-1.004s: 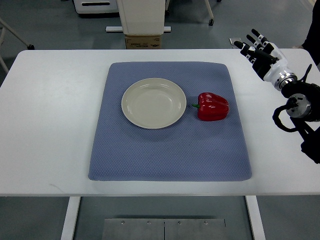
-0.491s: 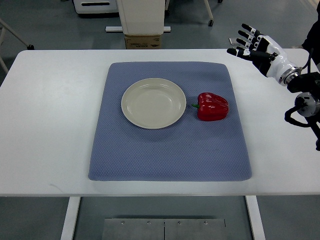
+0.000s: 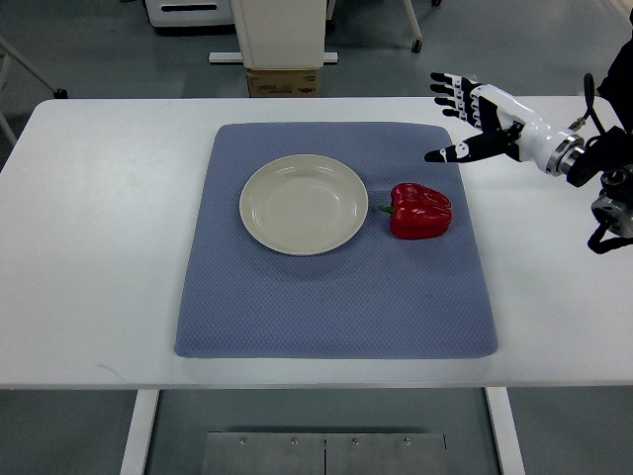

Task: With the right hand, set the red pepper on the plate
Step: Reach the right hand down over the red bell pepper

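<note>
The red pepper (image 3: 421, 211) lies on the blue mat (image 3: 336, 297), just right of the plate (image 3: 304, 205) and not touching it, stem toward the plate. The right hand (image 3: 473, 117) hovers above the mat's far right corner, fingers spread and holding nothing, apart from the pepper.
</note>
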Controlling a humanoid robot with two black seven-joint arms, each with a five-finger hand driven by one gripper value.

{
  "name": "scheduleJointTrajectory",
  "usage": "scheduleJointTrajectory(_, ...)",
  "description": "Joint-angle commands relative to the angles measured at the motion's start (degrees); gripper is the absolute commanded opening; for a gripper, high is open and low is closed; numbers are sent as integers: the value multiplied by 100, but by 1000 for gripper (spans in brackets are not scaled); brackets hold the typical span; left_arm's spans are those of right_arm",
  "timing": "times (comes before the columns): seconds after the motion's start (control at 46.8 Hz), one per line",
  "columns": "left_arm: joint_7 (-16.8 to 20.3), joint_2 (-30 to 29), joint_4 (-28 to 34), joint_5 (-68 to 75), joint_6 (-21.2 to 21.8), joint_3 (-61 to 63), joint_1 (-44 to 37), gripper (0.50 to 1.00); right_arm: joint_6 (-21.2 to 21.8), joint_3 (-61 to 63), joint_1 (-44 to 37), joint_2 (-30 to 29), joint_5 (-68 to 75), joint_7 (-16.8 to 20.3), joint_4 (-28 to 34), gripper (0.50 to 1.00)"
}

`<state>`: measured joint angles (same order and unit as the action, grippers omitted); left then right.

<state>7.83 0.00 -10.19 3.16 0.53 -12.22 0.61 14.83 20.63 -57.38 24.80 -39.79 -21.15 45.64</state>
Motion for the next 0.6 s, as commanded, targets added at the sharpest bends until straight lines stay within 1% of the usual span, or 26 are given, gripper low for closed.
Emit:
scheduleJointTrajectory(0.0, 0, 0, 9, 0, 0, 0, 0, 1000, -32, -330, -72, 7, -126, -214, 7, 1000)
scheduleJointTrajectory(0.128, 0, 0, 0, 0, 0, 0, 0, 1000, -85, -849, -212, 25, -249, -469, 15, 1000)
scheduleJointTrajectory(0.278, 0, 0, 0, 0, 0, 0, 0, 1000, -182, -1332, -406, 34, -337, -539, 7, 998)
scheduleJointTrajectory(0.363, 0, 0, 0, 0, 0, 0, 0, 1000, -278, -1605, -494, 7, -442, -645, 7, 998)
scheduleJointTrajectory(0.577, 0, 0, 0, 0, 0, 0, 0, 1000, -674, -2115, -529, -72, -530, -698, -2, 998)
